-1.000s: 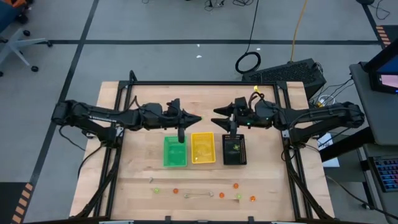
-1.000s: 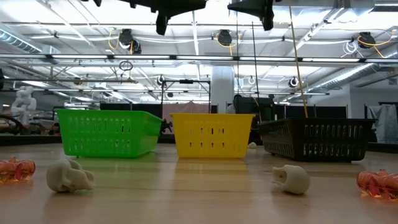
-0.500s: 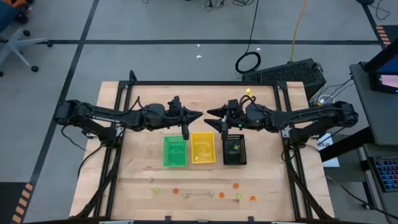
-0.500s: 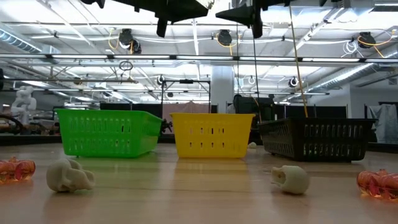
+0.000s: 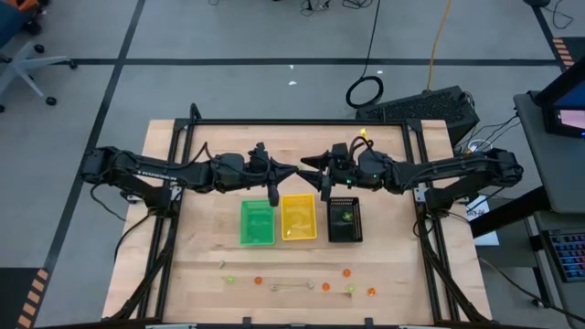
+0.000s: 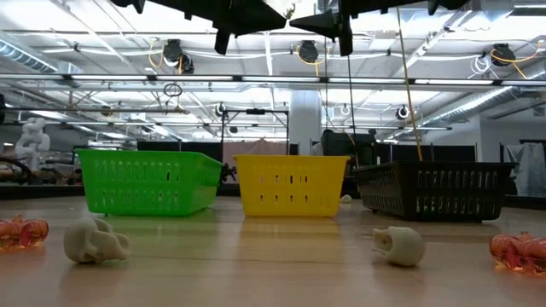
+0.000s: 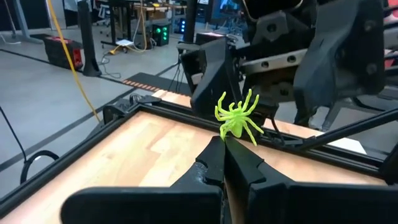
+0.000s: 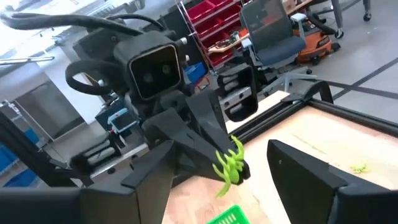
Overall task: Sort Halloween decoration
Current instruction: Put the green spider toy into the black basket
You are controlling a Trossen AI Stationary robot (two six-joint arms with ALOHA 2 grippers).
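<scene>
On the near edge of the wooden desk [image 5: 384, 265] lie small orange, green and pale skull-shaped trinkets [image 6: 95, 240], with green, yellow and black slotted plastic trays [image 5: 296, 217] behind them. Above the trays the left gripper [image 7: 222, 144] is clamped on a yellow-green plastic spider [image 7: 237, 117], facing the right gripper [image 8: 221, 180], whose fingers stand apart just beside the spider.

The wooden table [image 5: 201, 265] carries green [image 5: 257, 223], yellow [image 5: 298, 217] and black trays [image 5: 345, 220], plus scattered trinkets [image 5: 347, 272].
</scene>
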